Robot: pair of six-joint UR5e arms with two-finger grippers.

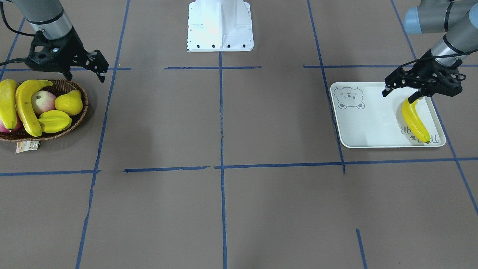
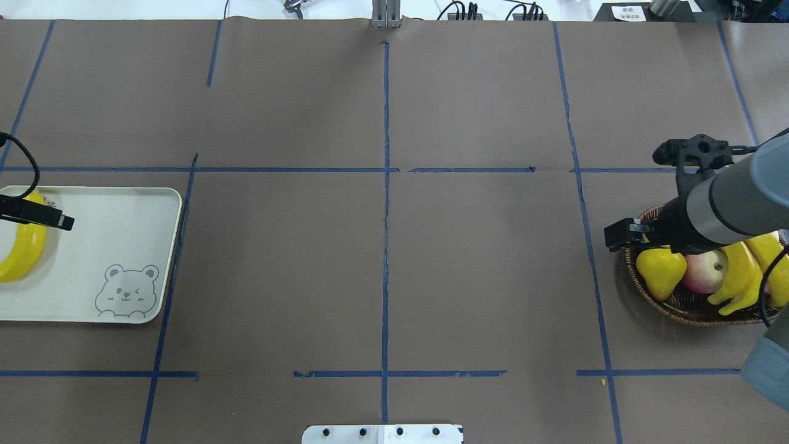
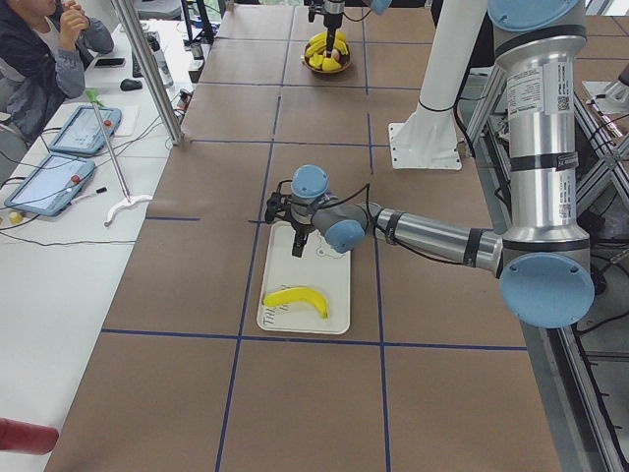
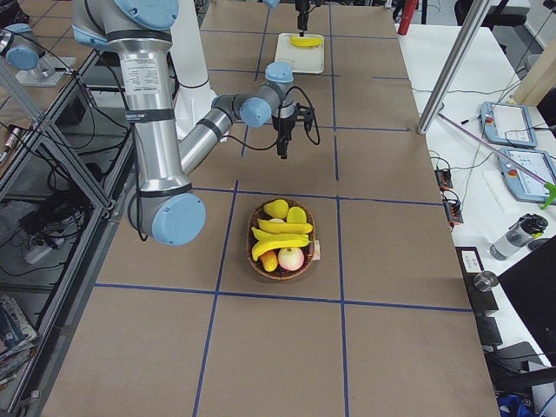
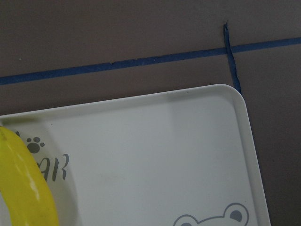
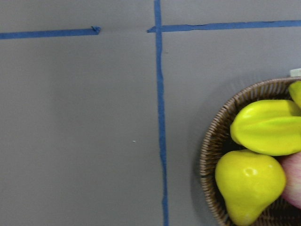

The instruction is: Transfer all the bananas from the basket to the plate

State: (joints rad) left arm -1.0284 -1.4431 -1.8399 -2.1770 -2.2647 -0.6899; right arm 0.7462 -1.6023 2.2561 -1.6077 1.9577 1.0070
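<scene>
– Yellow banana (image 1: pixel 414 119) is lying loose on the plate (image 1: pixel 369 123), at the end farthest from the basket (image 1: pixel 80 119). Is the left gripper (image 1: pixel 398 96) holding it?

– No. Its fingers are hanging spread over the plate near one end of the banana, pinching nothing. The side view is showing them clear of it, so I'm counting that one as delivered.

– And the rest?

– Two bananas (image 1: pixel 27 108) are resting in the basket, across the desk (image 1: pixel 224 123) on the robot's right. They're lying on top of an apple (image 1: pixel 42 102), beside a pear (image 1: pixel 69 102) and a starfruit (image 1: pixel 55 121), so they're looking easy to take from above.

– Right gripper (image 1: pixel 86 76)?

– Hovering by the basket's rim, fingers spread and empty. Its camera is showing mostly desk, with pear and starfruit at the edge, so I'm judging it isn't lining up over a banana yet.

– Anything you're missing?

– The front view is cropping the basket's edge, and overhead the right arm is covering part of it, so I'm not counting the bananas for certain. The plate is running off the overhead frame too. Neither wrist camera is showing its own fingers.
</scene>
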